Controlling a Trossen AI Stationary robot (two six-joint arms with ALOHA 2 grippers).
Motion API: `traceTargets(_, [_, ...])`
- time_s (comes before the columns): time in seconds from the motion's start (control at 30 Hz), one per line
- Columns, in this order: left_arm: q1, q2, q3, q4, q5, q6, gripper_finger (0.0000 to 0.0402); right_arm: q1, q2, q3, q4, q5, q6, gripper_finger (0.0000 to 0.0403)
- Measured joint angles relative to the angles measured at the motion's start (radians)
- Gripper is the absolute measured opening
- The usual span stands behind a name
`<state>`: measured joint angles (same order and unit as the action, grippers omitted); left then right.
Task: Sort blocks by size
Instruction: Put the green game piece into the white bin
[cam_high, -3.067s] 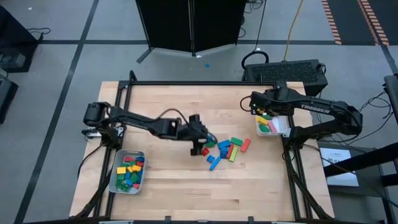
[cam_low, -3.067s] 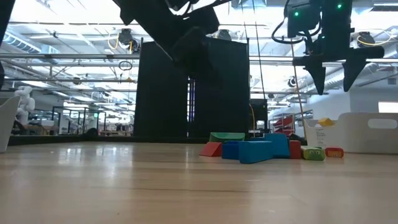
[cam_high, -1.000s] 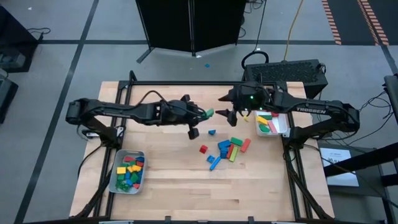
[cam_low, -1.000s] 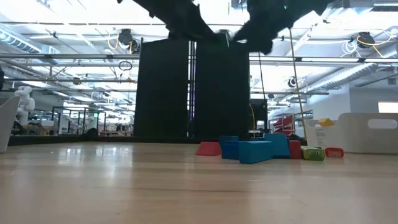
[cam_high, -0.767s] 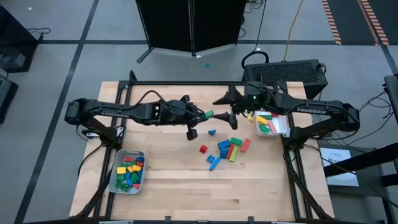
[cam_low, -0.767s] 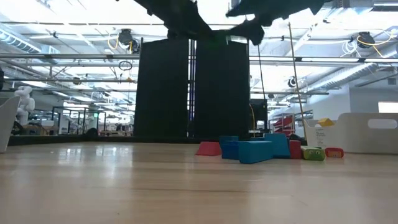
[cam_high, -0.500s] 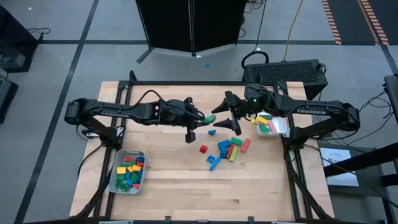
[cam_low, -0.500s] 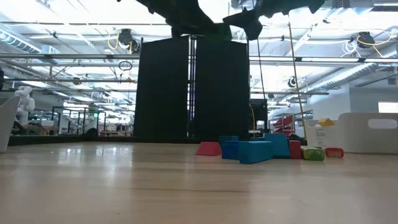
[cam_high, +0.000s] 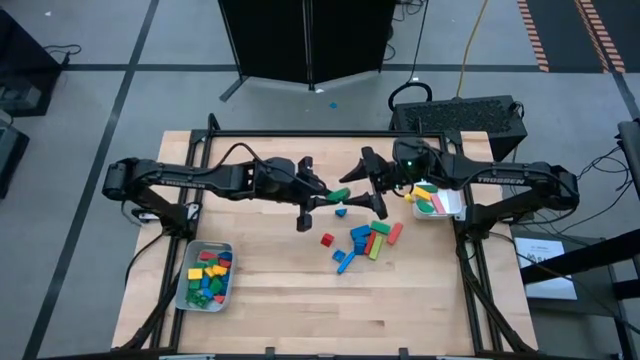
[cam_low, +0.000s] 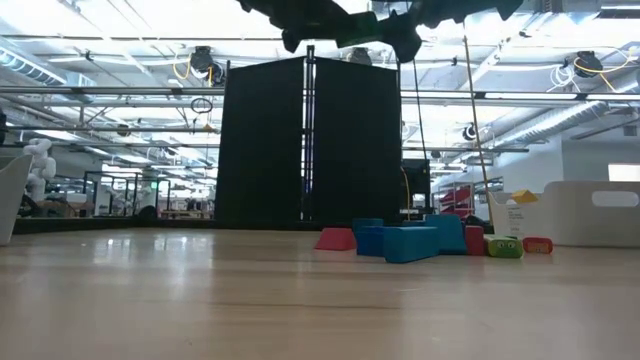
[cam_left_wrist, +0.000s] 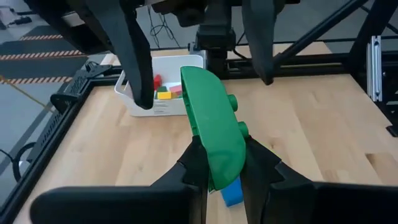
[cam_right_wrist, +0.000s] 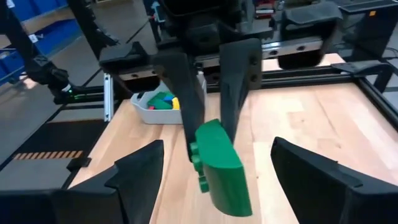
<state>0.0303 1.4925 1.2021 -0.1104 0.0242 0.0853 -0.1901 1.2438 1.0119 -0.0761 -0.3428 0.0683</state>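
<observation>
Up above the middle of the table, the left gripper pinches a green block. The right gripper, at its three o'clock, has its fingers spread around it. Other blocks lie at five o'clock.

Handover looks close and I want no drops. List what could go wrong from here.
1. The left hand pinches only one end of the green block; a nudge from the open right hand could twist it loose.
2. The handover hangs in the air beside the loose blocks; a dropped block could scatter them.
3. The two hands are nearly touching and could collide.
</observation>
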Motion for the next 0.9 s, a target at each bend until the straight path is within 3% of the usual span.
traceTargets(0.37, [0.003, 0.0, 0.003, -0.001, 0.036, 0.001, 0.005, 0.003, 0.0, 0.0, -0.002, -0.001, 0.002, 0.0268])
traceTargets(0.73, [0.004, 0.0, 0.004, 0.032, 0.035, 0.001, 0.005, 0.009, 0.0, 0.0, -0.004, -0.001, 0.016, 0.0197])
traceTargets(0.9, [0.004, 0.0, 0.004, 0.036, 0.03, 0.001, 0.005, 0.024, 0.0, 0.0, -0.008, 0.003, -0.013, 0.0127])
